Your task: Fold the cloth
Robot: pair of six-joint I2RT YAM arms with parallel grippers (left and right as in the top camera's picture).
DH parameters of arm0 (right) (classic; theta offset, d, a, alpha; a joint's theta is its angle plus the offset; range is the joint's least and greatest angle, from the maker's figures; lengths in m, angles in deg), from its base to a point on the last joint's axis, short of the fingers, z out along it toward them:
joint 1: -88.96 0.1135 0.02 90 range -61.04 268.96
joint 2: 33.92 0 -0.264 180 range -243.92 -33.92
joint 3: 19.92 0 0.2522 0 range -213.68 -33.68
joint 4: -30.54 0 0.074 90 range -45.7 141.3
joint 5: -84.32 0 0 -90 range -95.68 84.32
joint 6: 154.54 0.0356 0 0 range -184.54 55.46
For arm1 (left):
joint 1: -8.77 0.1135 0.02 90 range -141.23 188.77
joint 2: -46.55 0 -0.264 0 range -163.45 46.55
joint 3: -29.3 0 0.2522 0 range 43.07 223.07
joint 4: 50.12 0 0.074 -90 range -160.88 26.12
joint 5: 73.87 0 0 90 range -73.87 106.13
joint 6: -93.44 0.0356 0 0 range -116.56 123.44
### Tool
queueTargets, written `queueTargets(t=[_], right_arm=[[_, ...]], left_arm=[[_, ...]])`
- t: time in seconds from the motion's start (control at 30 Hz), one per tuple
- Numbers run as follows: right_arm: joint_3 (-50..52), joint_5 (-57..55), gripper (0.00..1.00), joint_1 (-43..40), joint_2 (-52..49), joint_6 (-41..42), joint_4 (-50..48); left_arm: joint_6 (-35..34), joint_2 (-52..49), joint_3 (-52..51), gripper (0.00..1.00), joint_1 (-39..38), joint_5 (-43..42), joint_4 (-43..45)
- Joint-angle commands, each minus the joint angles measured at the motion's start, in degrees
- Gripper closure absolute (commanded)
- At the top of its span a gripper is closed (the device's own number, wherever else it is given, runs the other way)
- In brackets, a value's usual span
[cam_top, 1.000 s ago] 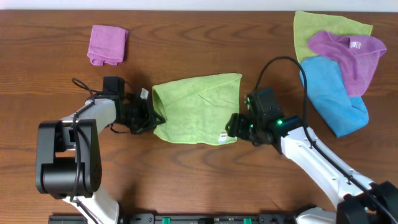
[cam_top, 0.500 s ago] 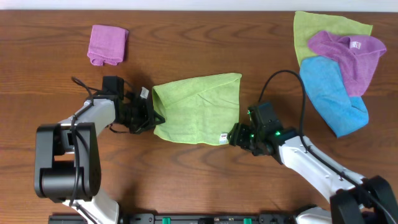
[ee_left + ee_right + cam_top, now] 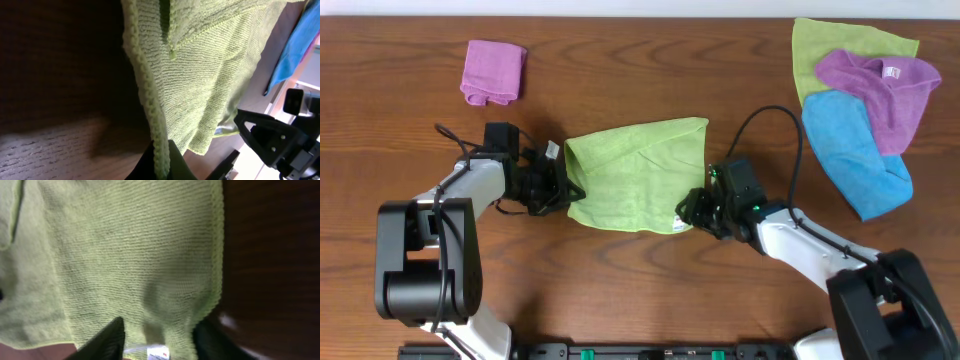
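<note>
The lime-green cloth [image 3: 635, 175] lies flat mid-table with one layer folded over, its white tag [image 3: 678, 220] at the front right corner. My left gripper [image 3: 563, 190] is shut on the cloth's left hem; in the left wrist view the hem [image 3: 161, 155] runs down between the closed fingers. My right gripper [image 3: 692, 212] is at the front right corner. In the right wrist view its fingers [image 3: 107, 340] stand wide apart, with the cloth [image 3: 125, 255] and tag [image 3: 160, 353] between them. It is open.
A folded purple cloth [image 3: 493, 70] lies at the back left. At the back right is a pile: a dull yellow-green cloth [image 3: 840, 45], a purple cloth [image 3: 880, 85] and a blue cloth [image 3: 855, 150]. The right arm's cable arcs above the table.
My right gripper has dropped and slid left onto the cloth's front right corner by the tag. The left gripper and the cloth have not moved.
</note>
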Motion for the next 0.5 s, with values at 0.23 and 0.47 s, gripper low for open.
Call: queueTargets(t=[0.23, 0.47], right_arm=[[0.98, -1.6, 0.99, -0.09, -1.73, -3.69, -1.95], [-4.76, -2.25, 0.99, -0.15, 7.21, -8.66, 0.81]], left_arm=[[1.2, 3.02, -0.39, 0.94, 0.13, -1.51, -0.72], [-1.99, 9.18, 0.35, 0.94, 0.57, -2.99, -0.83]])
